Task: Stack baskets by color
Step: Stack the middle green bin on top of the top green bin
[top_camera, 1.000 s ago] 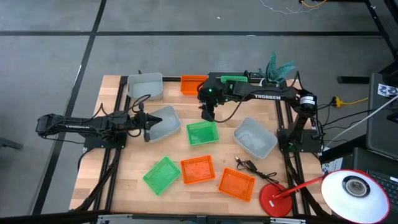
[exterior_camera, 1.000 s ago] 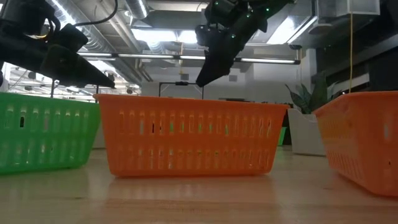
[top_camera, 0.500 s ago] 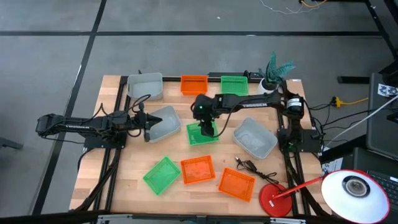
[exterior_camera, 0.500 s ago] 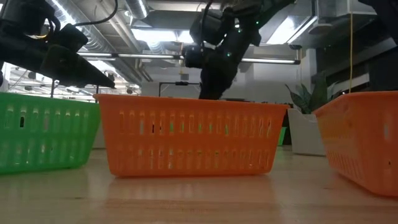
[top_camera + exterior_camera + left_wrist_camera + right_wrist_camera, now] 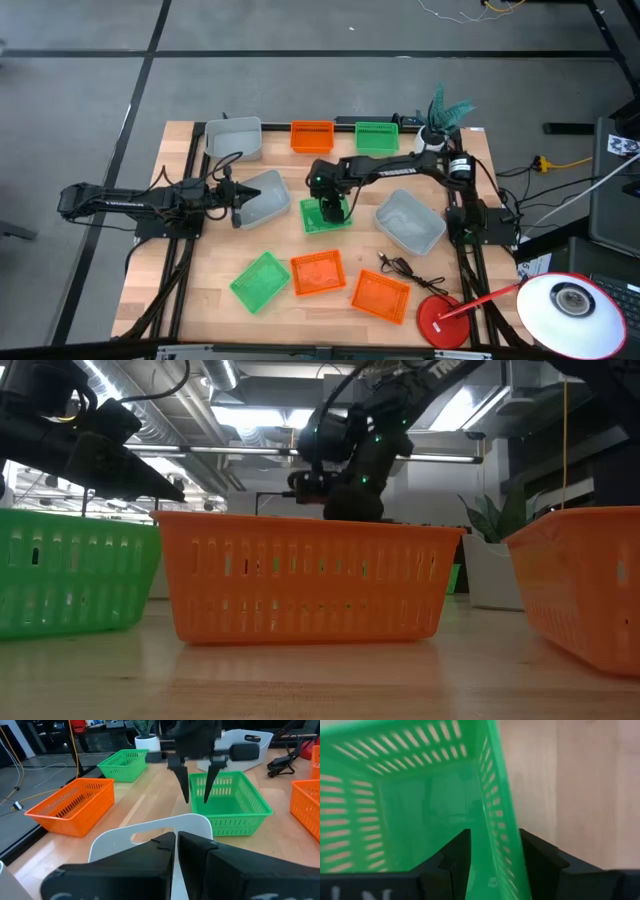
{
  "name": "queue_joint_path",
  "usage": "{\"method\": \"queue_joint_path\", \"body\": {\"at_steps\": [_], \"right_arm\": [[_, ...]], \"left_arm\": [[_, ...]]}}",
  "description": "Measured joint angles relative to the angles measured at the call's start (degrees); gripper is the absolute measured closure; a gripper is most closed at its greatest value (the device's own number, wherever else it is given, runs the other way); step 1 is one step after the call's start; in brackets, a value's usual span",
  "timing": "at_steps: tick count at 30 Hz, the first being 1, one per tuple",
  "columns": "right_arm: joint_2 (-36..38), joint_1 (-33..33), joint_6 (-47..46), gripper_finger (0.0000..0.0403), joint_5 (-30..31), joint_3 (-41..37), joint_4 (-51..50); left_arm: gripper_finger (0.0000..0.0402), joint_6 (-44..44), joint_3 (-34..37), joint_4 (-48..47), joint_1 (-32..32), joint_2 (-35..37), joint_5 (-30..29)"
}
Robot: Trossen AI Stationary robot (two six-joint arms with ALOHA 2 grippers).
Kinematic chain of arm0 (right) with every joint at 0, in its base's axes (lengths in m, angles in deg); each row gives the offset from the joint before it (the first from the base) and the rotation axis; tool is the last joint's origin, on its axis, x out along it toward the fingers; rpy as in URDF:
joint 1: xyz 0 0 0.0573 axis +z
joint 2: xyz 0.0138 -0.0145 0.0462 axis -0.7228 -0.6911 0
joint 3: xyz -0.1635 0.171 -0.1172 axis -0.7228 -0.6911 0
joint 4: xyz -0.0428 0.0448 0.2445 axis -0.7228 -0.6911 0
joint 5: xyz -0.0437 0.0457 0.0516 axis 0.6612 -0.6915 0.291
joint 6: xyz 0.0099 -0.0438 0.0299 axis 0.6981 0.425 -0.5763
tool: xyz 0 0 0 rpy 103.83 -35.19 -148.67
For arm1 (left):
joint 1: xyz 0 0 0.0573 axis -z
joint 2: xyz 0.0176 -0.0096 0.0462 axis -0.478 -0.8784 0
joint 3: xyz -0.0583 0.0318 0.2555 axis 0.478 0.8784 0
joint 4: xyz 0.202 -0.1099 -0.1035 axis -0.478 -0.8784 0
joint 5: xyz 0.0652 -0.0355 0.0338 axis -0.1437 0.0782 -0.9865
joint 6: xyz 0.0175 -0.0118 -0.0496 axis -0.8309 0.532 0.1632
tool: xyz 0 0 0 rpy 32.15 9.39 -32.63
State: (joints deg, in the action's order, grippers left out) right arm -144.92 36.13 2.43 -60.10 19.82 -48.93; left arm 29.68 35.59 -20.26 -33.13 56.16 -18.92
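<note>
1. Green mesh basket (image 5: 325,216) sits near the table's (image 5: 200,300) middle; the right gripper (image 5: 492,851) is lowered over it, fingers spread, one on each side of the basket's side wall.
2. Translucent grey-white basket (image 5: 262,198) lies just left of that green one, the left gripper (image 5: 236,201) empty above it, fingers pressed together.
3. Along the far edge stand another grey-white basket (image 5: 234,138), an orange basket (image 5: 312,135) and a green basket (image 5: 377,136).
4. Near the front edge lie a green basket (image 5: 260,281) and two orange baskets (image 5: 318,273) (image 5: 381,297); a third grey-white basket (image 5: 410,221) rests at the right.
</note>
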Motion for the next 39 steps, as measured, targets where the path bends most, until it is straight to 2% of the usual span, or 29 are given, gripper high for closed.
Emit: {"method": "queue_joint_path", "body": {"at_steps": [3,5,8,11,19,23,27,30,34,39], "right_arm": [[-1.23,0.00,-0.14,0.0260,0.00,0.00,-0.02],[-1.37,0.36,-0.18,0.0293,0.05,0.00,-0.10],[-0.86,0.59,1.47,0.0377,0.17,0.21,-1.17],[1.21,0.65,3.21,0.0396,2.12,2.61,-5.42],[5.99,-4.46,10.71,0.0401,5.23,19.58,-29.72],[6.36,-9.27,14.58,0.0402,9.43,29.15,-37.79],[6.36,-15.16,16.73,0.0402,10.77,35.34,-40.85],[6.36,-19.83,17.06,0.0402,10.61,36.76,-41.45],[5.98,-25.90,21.95,0.0403,10.67,36.14,-43.11],[5.84,-31.23,27.33,0.0403,10.08,29.71,-40.44]], "left_arm": [[0.0388,-0.01,0.00,-0.02,0.00,0.00,0.00],[0.0388,-0.02,0.00,-0.04,-0.01,0.00,-0.01],[0.0388,-0.02,0.00,-0.06,0.00,0.00,-0.02],[0.0388,-0.02,0.00,-0.11,0.00,0.00,-0.02],[0.0388,-0.02,-0.02,-0.19,-0.02,0.00,-0.02],[0.0388,-0.04,-0.02,-0.20,-0.01,0.00,-0.04],[0.0388,-0.04,-0.02,-0.20,0.00,0.00,-0.04],[0.0388,-0.04,-0.02,-0.20,-0.01,0.00,-0.04],[0.0388,-0.04,-0.02,-0.22,-0.02,0.00,-0.07],[0.0388,-0.07,-0.02,-0.22,0.00,0.00,-0.09]]}}
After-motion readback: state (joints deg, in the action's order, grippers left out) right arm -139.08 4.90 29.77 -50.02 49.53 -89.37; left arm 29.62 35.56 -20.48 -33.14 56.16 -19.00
